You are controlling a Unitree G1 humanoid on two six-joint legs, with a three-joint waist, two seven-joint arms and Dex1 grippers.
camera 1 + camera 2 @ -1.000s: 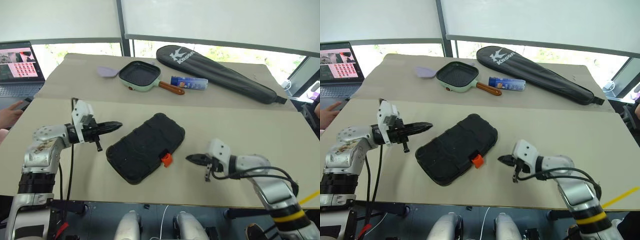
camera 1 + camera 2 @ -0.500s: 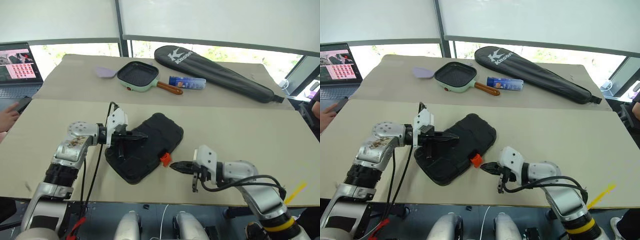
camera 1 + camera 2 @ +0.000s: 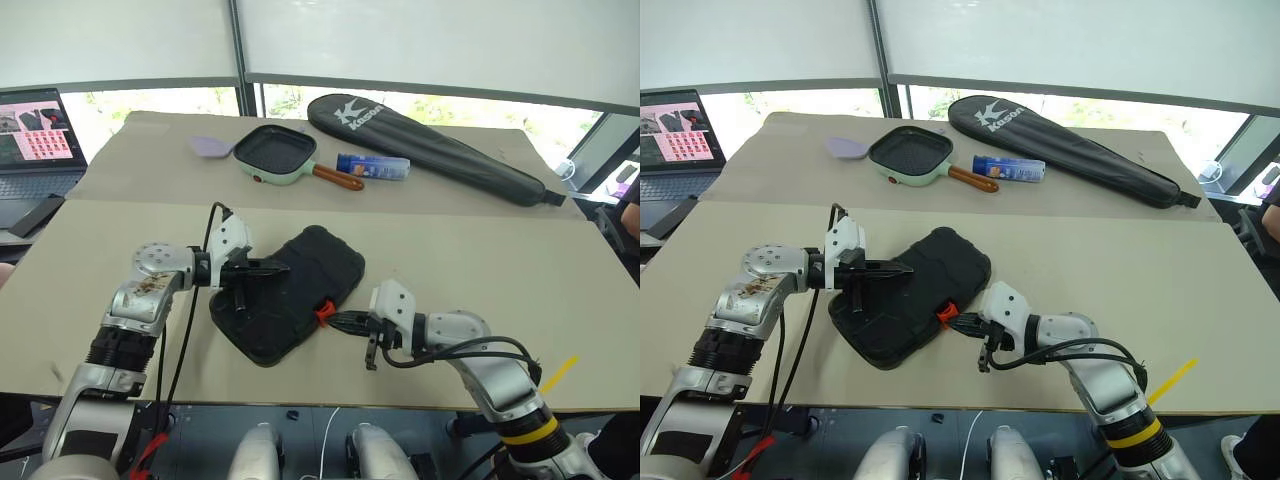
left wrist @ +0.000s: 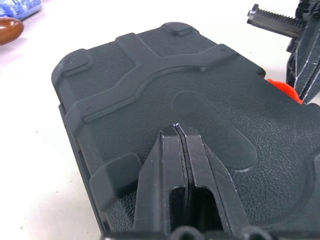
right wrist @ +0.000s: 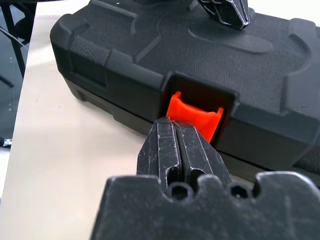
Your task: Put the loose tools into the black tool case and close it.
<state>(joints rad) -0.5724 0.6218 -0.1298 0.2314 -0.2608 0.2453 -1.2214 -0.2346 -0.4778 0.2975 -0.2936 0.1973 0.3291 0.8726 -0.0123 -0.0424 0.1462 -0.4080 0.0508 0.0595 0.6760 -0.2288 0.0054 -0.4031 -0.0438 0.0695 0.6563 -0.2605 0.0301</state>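
The black tool case (image 3: 290, 295) lies closed, lid down, at an angle near the front edge of the beige table (image 3: 520, 270), its small orange latch (image 5: 194, 116) on the side facing the robot's right. The right gripper (image 5: 178, 134), fingers pressed together and holding nothing, points its tips at that latch, touching or just short of it. The left gripper (image 4: 177, 131), fingers likewise closed and empty, rests over the textured lid from the opposite side. Farther back on the table sit a green square grill pan (image 3: 279, 152) with a brown handle, a blue tube (image 3: 373, 164) just beside it, a lilac scrap (image 3: 211, 146) and a long black zippered racket bag (image 3: 440, 148). An open laptop (image 3: 35, 135) stands at far left.
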